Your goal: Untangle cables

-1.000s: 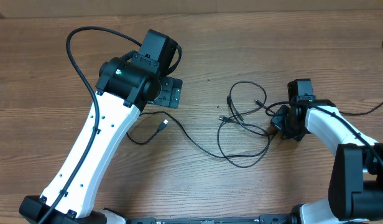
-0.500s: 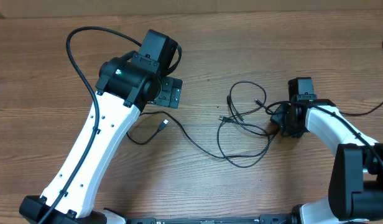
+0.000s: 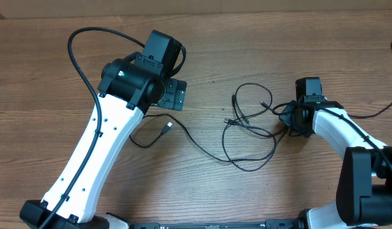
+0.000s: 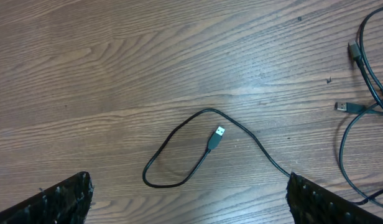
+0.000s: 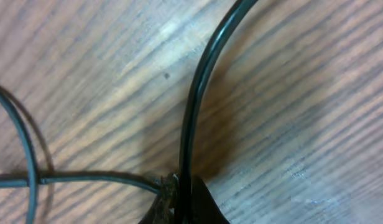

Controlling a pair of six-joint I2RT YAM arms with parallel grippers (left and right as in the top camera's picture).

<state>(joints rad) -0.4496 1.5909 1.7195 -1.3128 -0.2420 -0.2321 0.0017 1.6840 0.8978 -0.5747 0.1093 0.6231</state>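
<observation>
Right wrist: cables (image 5: 193, 106) pinched in right gripper (image 5: 182, 205)

The thin black cables (image 5: 190, 106) lay in loose tangled loops right of centre, one strand running left to a small loop ending in a plug (image 4: 217, 133), another pinched in my right pincer (image 3: 289, 121).

Two white arms (image 3: 100, 149), one wooden table (image 3: 43, 76), one tangle of thin black cables (image 4: 207, 111), at least three plugs (image 4: 217, 132)
</observation>
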